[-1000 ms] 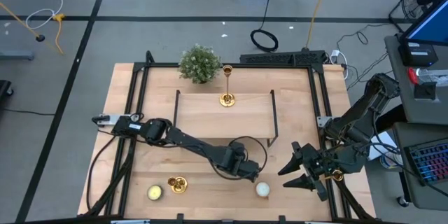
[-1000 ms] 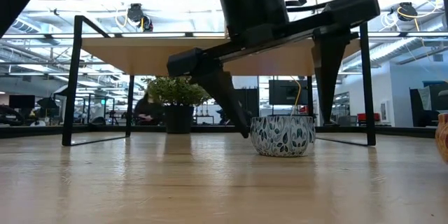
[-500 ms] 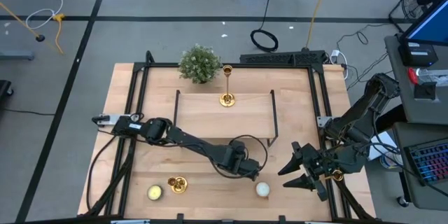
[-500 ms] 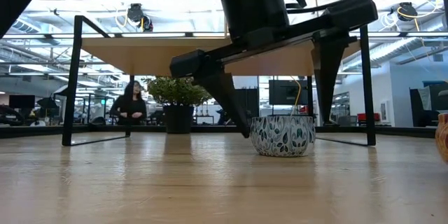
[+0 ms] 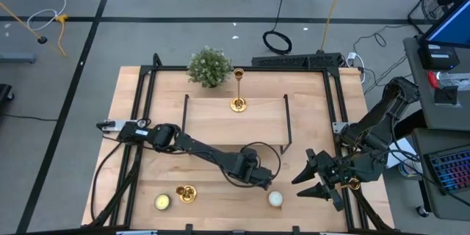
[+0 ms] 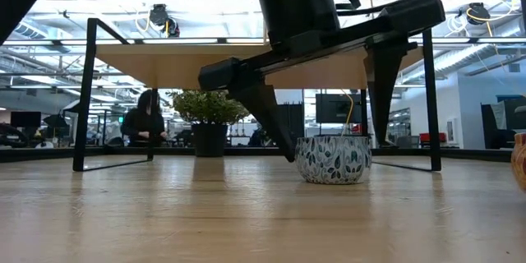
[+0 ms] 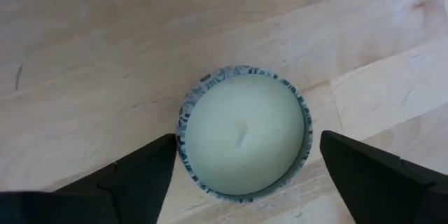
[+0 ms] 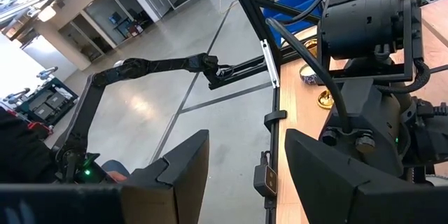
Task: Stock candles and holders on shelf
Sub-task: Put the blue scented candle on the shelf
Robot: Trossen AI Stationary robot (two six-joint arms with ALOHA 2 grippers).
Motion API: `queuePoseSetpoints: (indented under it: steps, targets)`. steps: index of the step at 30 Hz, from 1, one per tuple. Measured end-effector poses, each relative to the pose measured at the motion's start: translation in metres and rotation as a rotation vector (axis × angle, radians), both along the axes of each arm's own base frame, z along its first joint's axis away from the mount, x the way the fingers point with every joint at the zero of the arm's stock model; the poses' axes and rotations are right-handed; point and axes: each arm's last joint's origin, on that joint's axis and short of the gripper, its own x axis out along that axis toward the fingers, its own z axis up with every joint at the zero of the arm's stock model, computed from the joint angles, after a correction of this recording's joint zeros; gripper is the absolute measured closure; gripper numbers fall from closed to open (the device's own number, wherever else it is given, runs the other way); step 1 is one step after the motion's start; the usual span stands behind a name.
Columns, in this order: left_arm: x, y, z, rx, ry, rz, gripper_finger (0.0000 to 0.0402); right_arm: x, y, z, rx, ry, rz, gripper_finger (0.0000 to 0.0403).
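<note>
At the table's near edge the left gripper (image 7: 241, 175) stood wide open, one finger on each side of the pale greenish-white candle (image 7: 242, 134) in its patterned cup, not squeezing it. The right gripper (image 5: 307, 180), half open and empty, hovered near right. Farther off, one gold candlestick (image 5: 238, 88) stood on the shelf (image 5: 220, 121)

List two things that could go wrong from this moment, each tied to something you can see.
1. The left gripper straddles the candle with one finger nearer than the other; closing could nudge it sideways.
2. The shelf sits low just behind; lifting the candle carelessly might knock its edge.
</note>
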Motion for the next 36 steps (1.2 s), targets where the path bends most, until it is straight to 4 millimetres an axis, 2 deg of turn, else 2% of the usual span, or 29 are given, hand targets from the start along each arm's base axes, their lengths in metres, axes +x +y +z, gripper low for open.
queuePoseSetpoints:
  steps: [6, 10, 19, 26, 36]
  targets:
    - [0.000, 0.000, 0.000, 0.001, 0.002, -0.015, 0.0119, 0.000, 0.000, 0.000, -0.002, -0.001, 0.000, 0.0215]
    - [0.000, 0.000, 0.000, -0.004, 0.004, -0.020, 0.0145, 0.000, 0.000, 0.000, -0.002, -0.001, 0.001, 0.0215]
    - [-0.001, -0.002, -0.002, -0.015, 0.014, -0.029, 0.0148, 0.000, 0.000, 0.000, -0.002, -0.002, 0.000, 0.0215]
    - [-0.002, -0.013, -0.001, -0.007, -0.013, -0.075, 0.0147, 0.000, 0.000, 0.000, -0.002, -0.002, -0.001, 0.0215]
    - [-0.005, -0.029, 0.006, 0.091, -0.083, -0.102, 0.0147, 0.000, 0.000, 0.000, 0.001, -0.002, -0.003, 0.0215]
